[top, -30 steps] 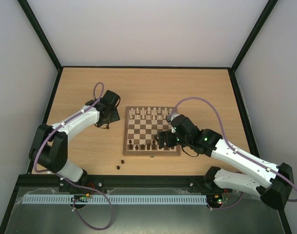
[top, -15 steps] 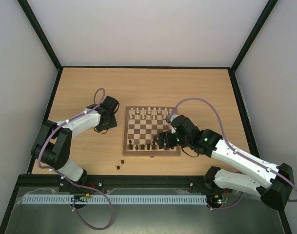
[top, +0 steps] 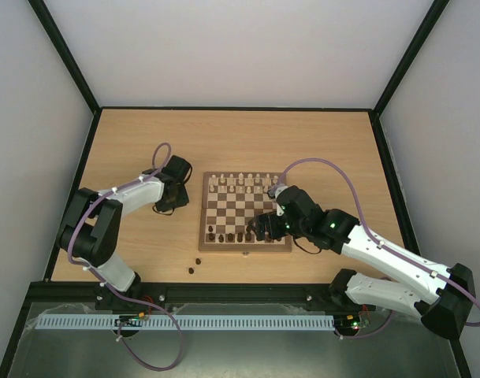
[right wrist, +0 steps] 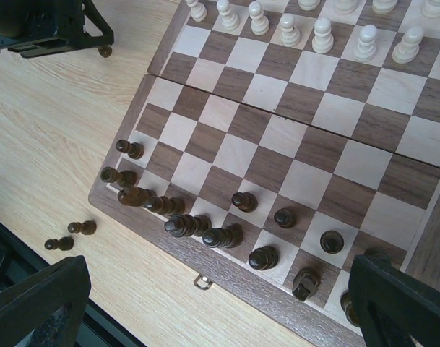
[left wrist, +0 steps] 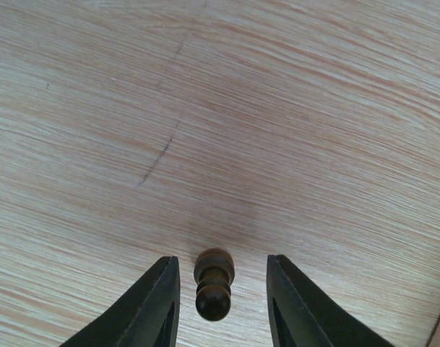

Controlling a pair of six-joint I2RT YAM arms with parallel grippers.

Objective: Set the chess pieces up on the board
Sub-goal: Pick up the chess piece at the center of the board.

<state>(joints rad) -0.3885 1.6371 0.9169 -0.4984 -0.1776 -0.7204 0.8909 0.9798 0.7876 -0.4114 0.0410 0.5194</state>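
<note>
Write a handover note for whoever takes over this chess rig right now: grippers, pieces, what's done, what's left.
Left gripper: open, straddling a dark pawn on the table left of the board, not gripping it yet.
Right gripper: open, empty, over the board's near right.
Done: pale pieces stand along the far rows.
Left: dark pieces sit jumbled on the near rows, several tipped over; two more dark pawns wait on the table off the near left corner.
</note>
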